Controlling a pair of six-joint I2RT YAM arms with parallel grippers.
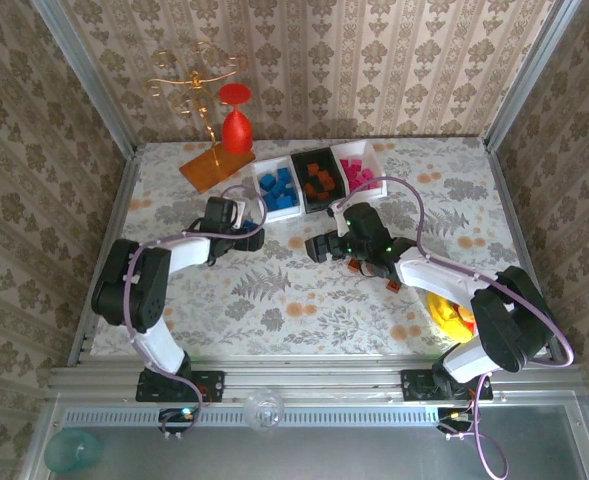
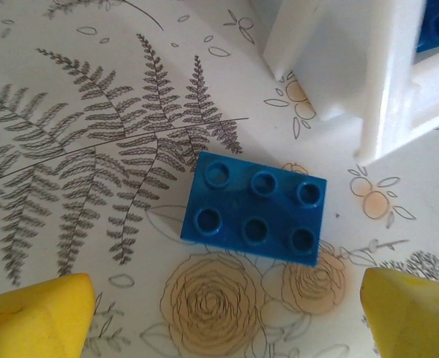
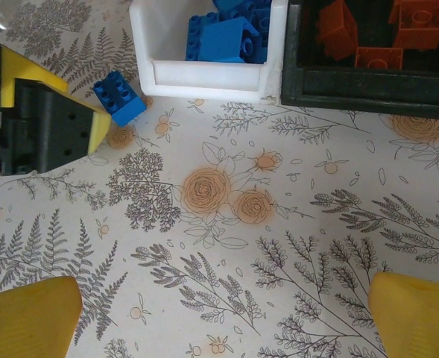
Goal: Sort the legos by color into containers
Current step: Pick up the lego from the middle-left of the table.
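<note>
Cropped and occluded items
White bin (image 2: pixel 383 74) runs off the top and right edges — black bin (image 3: pixel 368 86) is cropped at the top; yellow packet (image 1: pixel 446 312) sits partly behind the right arm (image 1: pixel 504 315).

Place: robot lab test cell, dressed up like a home
Walls: damask wallpaper panels (image 1: pixel 374 60) held in aluminium posts (image 1: pixel 82 75)
Table: floral cloth (image 1: pixel 274 300), metal rail (image 1: pixel 314 382) with bolted robot arms (image 1: pixel 139 290)

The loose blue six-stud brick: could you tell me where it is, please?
In the left wrist view the blue brick lies studs-up on the tablecloth just ahead of the open left gripper, by the white bin's corner.
</note>
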